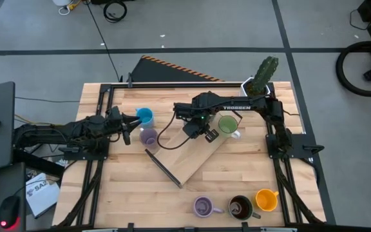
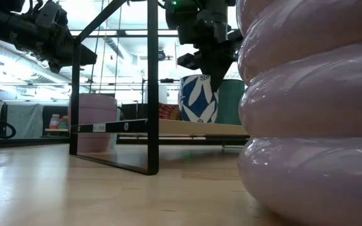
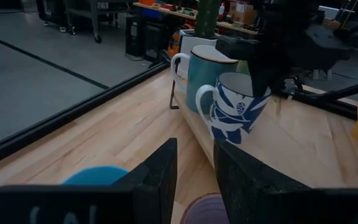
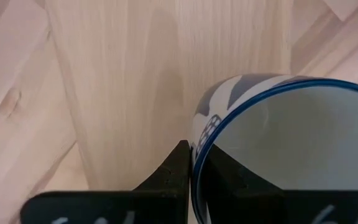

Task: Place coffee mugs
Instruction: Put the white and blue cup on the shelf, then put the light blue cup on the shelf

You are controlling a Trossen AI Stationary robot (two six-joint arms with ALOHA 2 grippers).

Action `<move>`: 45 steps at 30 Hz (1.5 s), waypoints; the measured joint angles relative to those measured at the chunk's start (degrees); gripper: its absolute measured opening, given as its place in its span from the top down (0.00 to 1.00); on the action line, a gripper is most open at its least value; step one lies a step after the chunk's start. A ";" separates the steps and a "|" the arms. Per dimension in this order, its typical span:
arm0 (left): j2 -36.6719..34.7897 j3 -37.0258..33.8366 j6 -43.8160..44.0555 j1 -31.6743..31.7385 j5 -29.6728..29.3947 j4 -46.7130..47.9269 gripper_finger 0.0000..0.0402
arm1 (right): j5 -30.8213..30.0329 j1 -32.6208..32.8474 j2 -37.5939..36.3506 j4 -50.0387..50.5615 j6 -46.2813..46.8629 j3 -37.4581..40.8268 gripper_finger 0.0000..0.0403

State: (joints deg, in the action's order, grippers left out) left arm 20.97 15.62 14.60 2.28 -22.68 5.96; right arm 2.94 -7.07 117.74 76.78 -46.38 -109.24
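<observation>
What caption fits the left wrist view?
Right hand grips the rim of the blue-and-white patterned mug on the wooden shelf, beside the teal mug.

table | carries: wooden shelf board, blue mug, lavender mug, cactus pot

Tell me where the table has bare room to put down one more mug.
Bare wood lies front left, between the black frame and the front lavender mug, and between the green mug and the orange mug. It is crowded around the right gripper on the board.
</observation>
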 joint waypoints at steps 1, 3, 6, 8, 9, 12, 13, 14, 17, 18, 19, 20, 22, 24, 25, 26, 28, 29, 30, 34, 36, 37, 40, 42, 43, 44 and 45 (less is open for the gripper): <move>0.00 0.00 0.05 0.00 0.02 0.00 0.72 | 0.00 -0.35 0.01 0.21 -0.17 -0.01 0.92; 0.00 0.01 0.07 0.00 0.01 0.00 0.72 | -0.07 -0.94 0.01 0.74 -0.32 -0.01 0.91; 0.00 0.01 0.16 0.00 0.01 0.01 0.72 | -0.13 -1.58 0.04 1.21 -0.39 -0.01 0.89; 0.00 0.01 0.19 0.00 0.02 0.01 0.72 | -0.47 -1.82 0.22 1.51 -0.55 0.04 0.87; 0.00 0.02 0.19 0.00 0.02 0.02 0.72 | -0.55 -1.94 0.37 1.69 -0.71 0.12 0.86; 0.00 0.00 1.24 0.00 0.00 0.04 0.72 | -0.75 -2.08 0.41 1.69 -0.76 0.19 0.83; 0.00 0.00 1.33 0.00 0.02 0.06 0.72 | -1.16 -2.10 0.40 1.71 -0.74 0.19 0.82; 0.00 0.02 1.51 0.00 0.02 0.06 0.72 | -1.79 -2.08 0.40 1.77 -0.75 0.19 0.81; 0.00 0.01 1.69 0.00 0.05 0.09 0.72 | -3.48 -1.92 0.40 2.33 -0.07 0.17 0.76; 0.00 0.00 1.71 0.00 0.32 0.10 0.72 | -3.75 -1.90 0.40 2.49 0.18 0.17 0.75; 0.00 0.00 1.71 0.00 0.79 0.09 0.72 | -3.79 -1.85 0.40 2.69 0.65 0.17 0.73; 0.00 0.02 1.71 0.00 1.33 0.09 0.72 | -3.86 -1.84 0.40 2.80 1.22 0.17 0.71; 0.00 0.01 1.71 0.00 2.40 0.09 0.72 | -3.96 -1.78 0.38 2.94 2.29 0.17 0.68; 0.00 0.01 1.74 0.00 2.96 0.09 0.72 | -3.98 -1.64 0.36 3.11 3.07 0.14 0.64; 0.00 0.02 1.71 -0.01 3.02 0.10 0.72 | -4.02 -1.54 0.36 3.14 3.47 0.14 0.62; 0.00 0.01 1.71 -0.02 3.02 0.11 0.72 | -4.27 -1.39 0.34 3.16 3.94 0.14 0.61; 0.00 0.00 1.72 -0.02 3.02 0.11 0.72 | -5.67 -0.95 0.34 3.42 4.98 -0.17 0.58; 0.00 0.00 1.71 -0.02 3.02 0.13 0.72 | -6.31 -0.76 0.34 3.80 5.61 -0.61 0.57; 0.00 0.01 1.64 -0.02 3.02 0.13 0.72 | -6.69 -0.56 0.33 4.06 6.03 -1.21 0.55; -0.03 0.63 1.46 -0.02 3.14 0.58 0.72 | -6.97 0.03 0.27 4.47 8.24 -4.23 0.51; -0.04 1.65 1.45 -0.02 3.98 0.64 0.72 | -7.12 0.31 0.23 5.28 9.59 -6.09 0.50; -0.07 2.31 1.43 -0.02 4.49 1.43 0.72 | -7.73 0.56 0.23 6.14 10.18 -6.96 0.50; -0.07 4.63 1.53 -0.02 4.92 5.63 0.72 | -10.67 1.68 0.23 8.45 12.81 -9.84 0.49; -0.07 5.84 2.26 0.02 4.91 9.01 0.72 | -11.95 2.55 0.21 9.67 14.91 -11.61 0.48; -0.07 6.08 2.86 0.16 4.89 9.85 0.72 | -12.40 2.98 0.21 10.23 16.07 -12.44 0.48; -0.07 6.10 3.48 0.31 4.75 10.25 0.72 | -12.56 3.42 0.21 10.37 17.34 -13.26 0.48; 0.01 6.10 4.39 0.57 4.77 10.80 0.72 | -12.55 3.82 0.21 10.04 18.68 -14.05 0.48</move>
State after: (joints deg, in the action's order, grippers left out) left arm 20.98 21.71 18.99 2.85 -17.91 16.76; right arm -9.61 -3.25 117.95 86.83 -27.70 -123.29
